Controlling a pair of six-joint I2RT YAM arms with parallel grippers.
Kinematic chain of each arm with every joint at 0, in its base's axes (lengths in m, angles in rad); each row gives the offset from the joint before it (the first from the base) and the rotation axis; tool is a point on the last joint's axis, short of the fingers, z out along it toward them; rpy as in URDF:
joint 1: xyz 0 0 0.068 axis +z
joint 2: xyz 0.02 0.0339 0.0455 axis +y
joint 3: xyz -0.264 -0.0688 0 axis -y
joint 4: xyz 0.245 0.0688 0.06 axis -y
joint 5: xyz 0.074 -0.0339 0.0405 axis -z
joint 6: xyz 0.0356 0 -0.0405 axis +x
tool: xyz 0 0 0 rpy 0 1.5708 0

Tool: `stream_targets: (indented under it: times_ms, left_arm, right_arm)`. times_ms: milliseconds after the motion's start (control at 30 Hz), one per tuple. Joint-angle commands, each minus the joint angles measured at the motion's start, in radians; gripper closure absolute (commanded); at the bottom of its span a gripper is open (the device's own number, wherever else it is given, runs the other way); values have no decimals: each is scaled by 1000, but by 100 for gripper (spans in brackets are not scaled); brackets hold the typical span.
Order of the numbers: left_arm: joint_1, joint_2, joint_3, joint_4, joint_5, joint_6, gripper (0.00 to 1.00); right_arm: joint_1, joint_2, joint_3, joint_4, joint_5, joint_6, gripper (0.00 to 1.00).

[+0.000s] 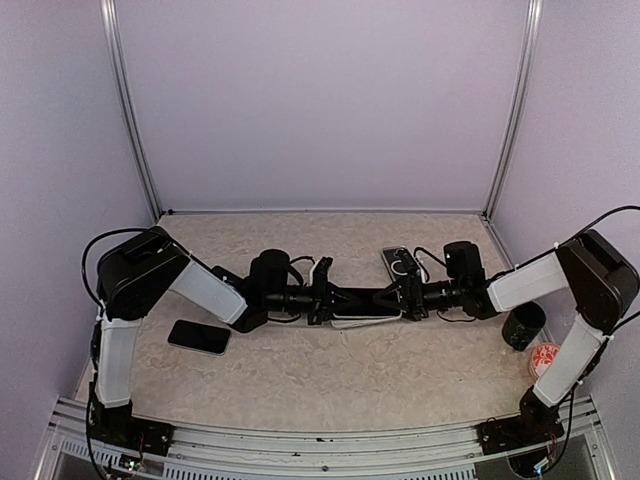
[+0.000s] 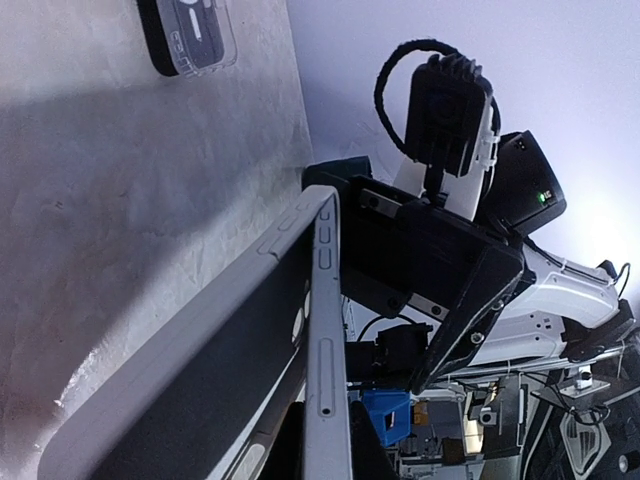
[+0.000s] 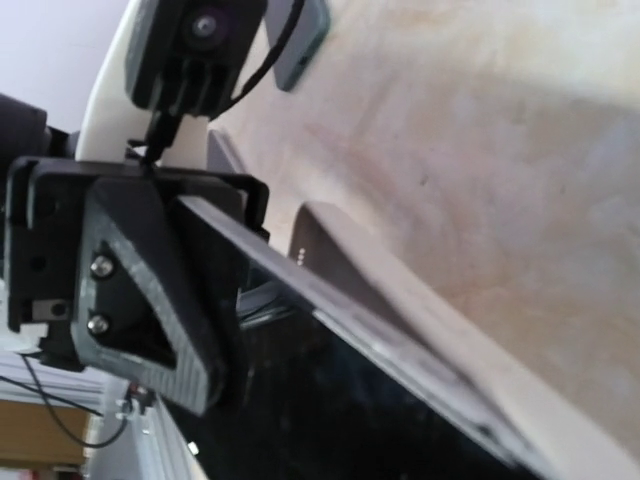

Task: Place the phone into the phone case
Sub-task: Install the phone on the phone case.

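We see both arms reaching toward each other over the middle of the table [image 1: 300,390], with the pale grey phone case [image 2: 322,330] held off the surface between them, well forward of the back wall. The left gripper [image 1: 320,297] is closed tight on one end of the phone case, one dark triangular finger [image 3: 140,280] pressed against it. A black phone [image 3: 330,400] lies along the case; we cannot tell whether it is fully seated in the shell. The right gripper [image 1: 410,297] sits at the case's other end with its fingers set wide, and we cannot tell whether they are gripping it. On the table behind it lies a second phone in a clear case [image 1: 400,263]. A bare black phone [image 1: 198,337] lies flat near the left arm, and a black cup [image 1: 523,325] stands by the right arm.
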Motion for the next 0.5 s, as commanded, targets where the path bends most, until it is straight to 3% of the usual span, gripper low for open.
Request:
stream_targets:
  times_ms: [0, 467]
  left_arm:
    - [-18, -64, 62, -91, -3, 106, 100]
    - [-32, -97, 110, -234, -26, 171, 100]
  right_arm:
    - [-9, 19, -16, 119, -84, 45, 23]
    - [-9, 8, -53, 297, -159, 110, 42]
